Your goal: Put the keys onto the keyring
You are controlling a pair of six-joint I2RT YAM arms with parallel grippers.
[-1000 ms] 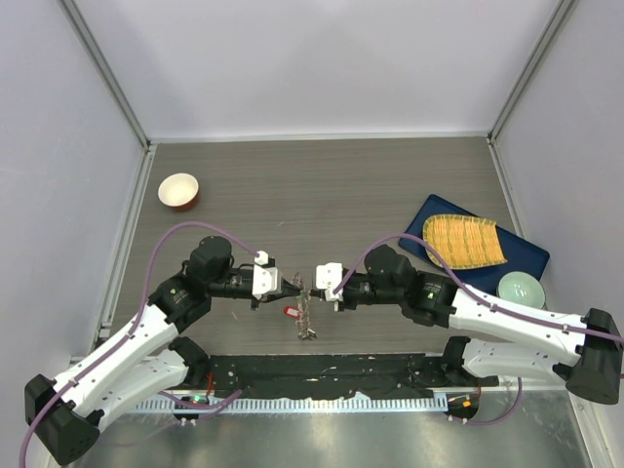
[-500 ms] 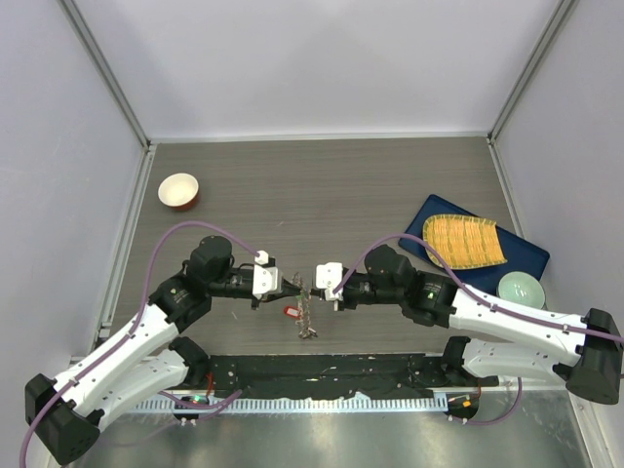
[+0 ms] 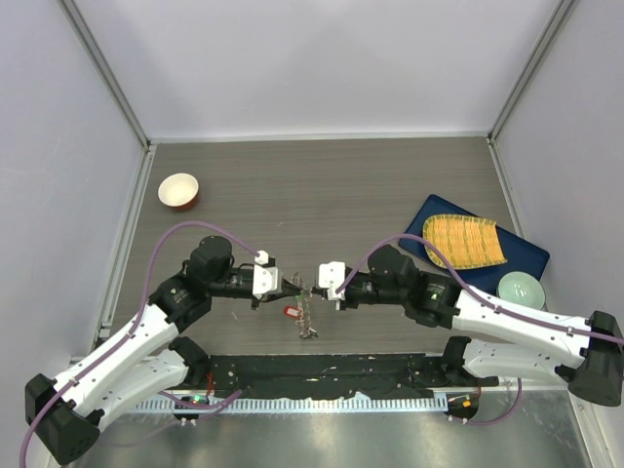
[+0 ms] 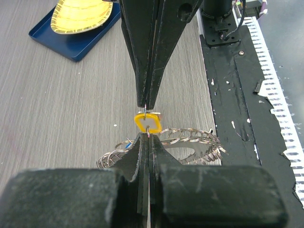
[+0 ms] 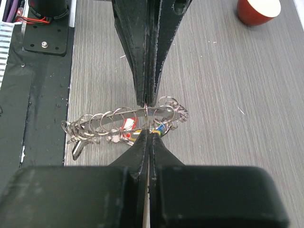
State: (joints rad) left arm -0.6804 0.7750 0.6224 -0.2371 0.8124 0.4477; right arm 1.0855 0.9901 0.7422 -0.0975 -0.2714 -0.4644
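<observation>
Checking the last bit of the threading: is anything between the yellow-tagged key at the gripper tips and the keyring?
Nothing visible does. The left gripper and the right gripper, both shut, point at the yellow-tagged key from opposite sides, close over the keyring. Only the ring's own small loops and other keys lie there.
</observation>
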